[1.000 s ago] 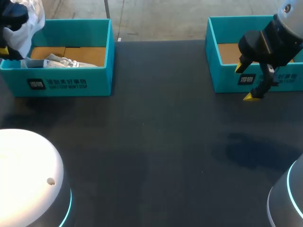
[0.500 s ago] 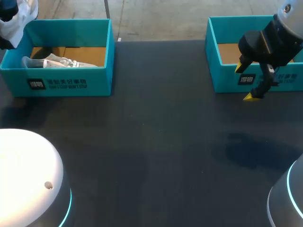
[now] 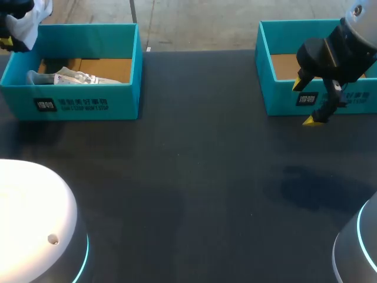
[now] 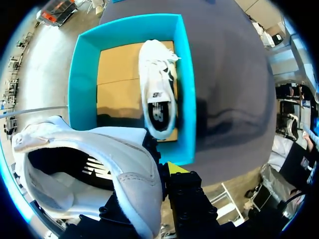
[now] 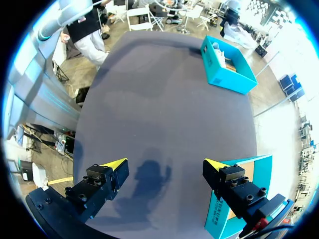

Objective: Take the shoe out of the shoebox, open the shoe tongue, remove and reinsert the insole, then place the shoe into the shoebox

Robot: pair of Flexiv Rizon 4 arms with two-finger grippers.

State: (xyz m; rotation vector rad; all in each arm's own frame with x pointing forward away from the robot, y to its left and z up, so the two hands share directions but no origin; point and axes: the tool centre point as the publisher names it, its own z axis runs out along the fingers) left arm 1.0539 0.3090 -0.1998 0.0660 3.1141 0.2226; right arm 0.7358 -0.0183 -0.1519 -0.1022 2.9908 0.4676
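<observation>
Above the outer far corner of the left box [image 3: 76, 105], in the head view, the left gripper [image 3: 7, 40] carries a white shoe [image 3: 28, 17] in the air, off the dark worktop [image 3: 200, 177] and clear of the box's rim. Inside that box a second shoe [image 3: 65, 76] lies on the brown cardboard floor, along the near wall. Well across the worktop from the left box stands the right box [image 3: 265, 65], also teal. The right gripper [image 3: 305, 102] hangs before its front wall, jaws spread, nothing between them.

In the left wrist view, the shoe [image 4: 99, 164] fills the foreground, its dark opening turned to the camera, with the left box [image 4: 82, 74] below and ahead of it. The jaws pinch the shoe's side wall. One yellow fingertip [image 4: 174, 168] shows against the outside of the shoe, and the other finger is hidden behind the upper. The second shoe [image 4: 158, 89] lies lengthwise in the left box, close to the wall that borders the open worktop.

In the right wrist view, the right gripper [image 5: 164, 163] hovers above the worktop [image 5: 164, 99], jaws wide apart and gripping nothing, its shadow on the surface between the fingers. The left box [image 5: 227, 69] sits far ahead, at the worktop's far side. The right box [image 5: 234, 209] lies just under one finger, well apart from the left box.
</observation>
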